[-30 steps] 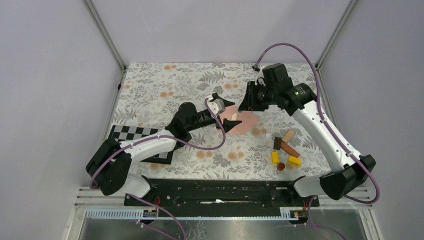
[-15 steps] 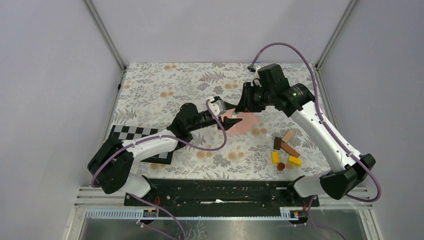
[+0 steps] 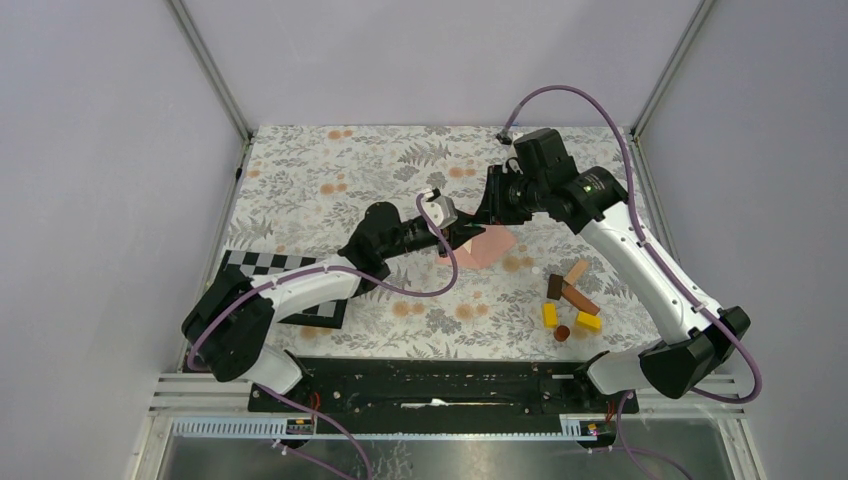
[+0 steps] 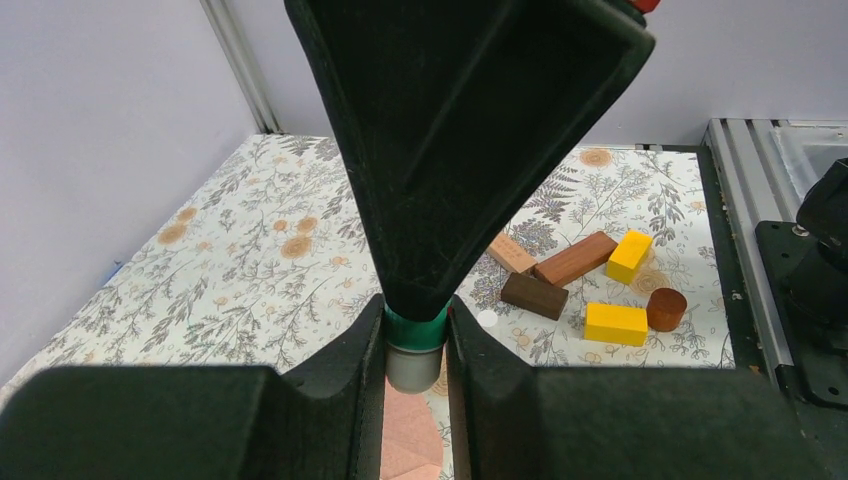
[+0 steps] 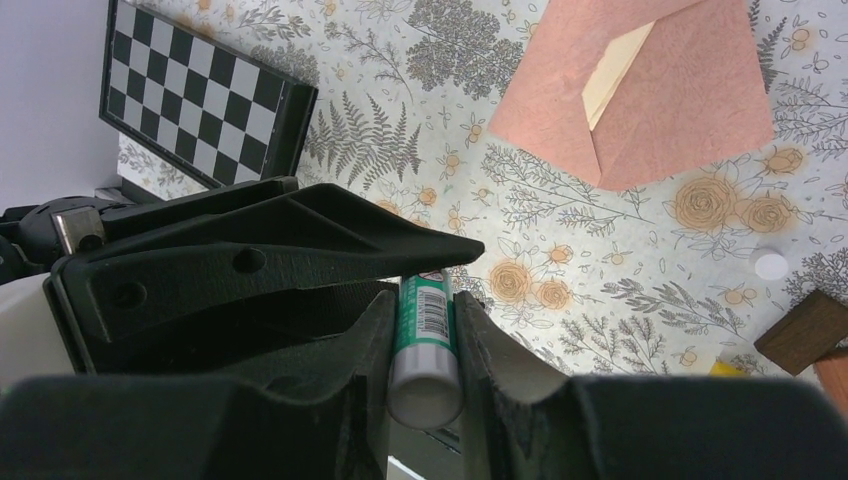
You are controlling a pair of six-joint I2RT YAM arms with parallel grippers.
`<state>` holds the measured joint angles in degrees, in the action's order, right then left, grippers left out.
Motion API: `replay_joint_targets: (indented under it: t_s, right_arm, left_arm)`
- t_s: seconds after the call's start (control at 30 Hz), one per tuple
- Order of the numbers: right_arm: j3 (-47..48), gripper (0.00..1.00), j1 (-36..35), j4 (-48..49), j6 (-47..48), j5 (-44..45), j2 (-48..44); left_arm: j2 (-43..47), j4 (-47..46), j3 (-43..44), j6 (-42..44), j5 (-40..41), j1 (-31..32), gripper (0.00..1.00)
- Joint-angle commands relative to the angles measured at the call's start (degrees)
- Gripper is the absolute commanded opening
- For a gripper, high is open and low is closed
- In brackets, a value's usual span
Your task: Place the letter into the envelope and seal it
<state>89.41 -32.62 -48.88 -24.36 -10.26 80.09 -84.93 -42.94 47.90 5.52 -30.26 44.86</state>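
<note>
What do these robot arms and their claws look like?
The left arm and right arm are white shells with black joints and bases, each trailing a purple cable. The left gripper and right gripper are matte black with wedge-shaped fingers.

Bright, diffuse light fills all 3 views, with soft shadows. In both wrist views the black plastic fingers [image 4: 345, 395] nearest the lens blur into dark, featureless masses; the floral-patterned tablecloth [image 4: 250, 260] beyond the left claw [image 4: 415, 325] is sharp.
</note>
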Motion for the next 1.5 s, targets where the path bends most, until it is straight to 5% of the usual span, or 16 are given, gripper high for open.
replay_joint_targets:
  t_s: [0.0, 0.1, 0.73, 1.03, 1.23, 1.47]
  right_arm:
    - [2.0, 0.33, -0.75, 0.81, -0.86, 4.09, -1.03]
    - [3.18, 0.42, -0.75, 0.29, -0.57, 6.05, -1.89]
    - [2.04, 0.38, -0.94, -1.19, 0.09, 5.49, -2.78]
    - [1.86, 0.11, -1.03, -2.11, 1.27, 4.5, -1.77]
    - [2.43, 0.04, -1.55, -2.93, 2.02, 4.11, -0.53]
    - [2.58, 0.03, -1.92, -3.02, 2.13, 4.4, 0.29]
  left_arm:
    - [-0.09, -2.06, 1.96, -0.86, -0.79, 0.31, 0.0]
    - [0.1, -1.8, 1.21, -0.78, -0.01, 0.31, 0.0]
    - [-1.3, -2.0, 1.82, -1.47, 1.86, 0.31, 0.0]
    - [-1.57, -2.9, 2.24, -2.47, 1.86, 0.31, 0.01]
    - [-1.38, -3.57, 2.52, -2.71, 2.13, 0.31, 0.32]
    - [-1.54, -4.18, 2.62, -2.9, 1.35, 0.31, 0.41]
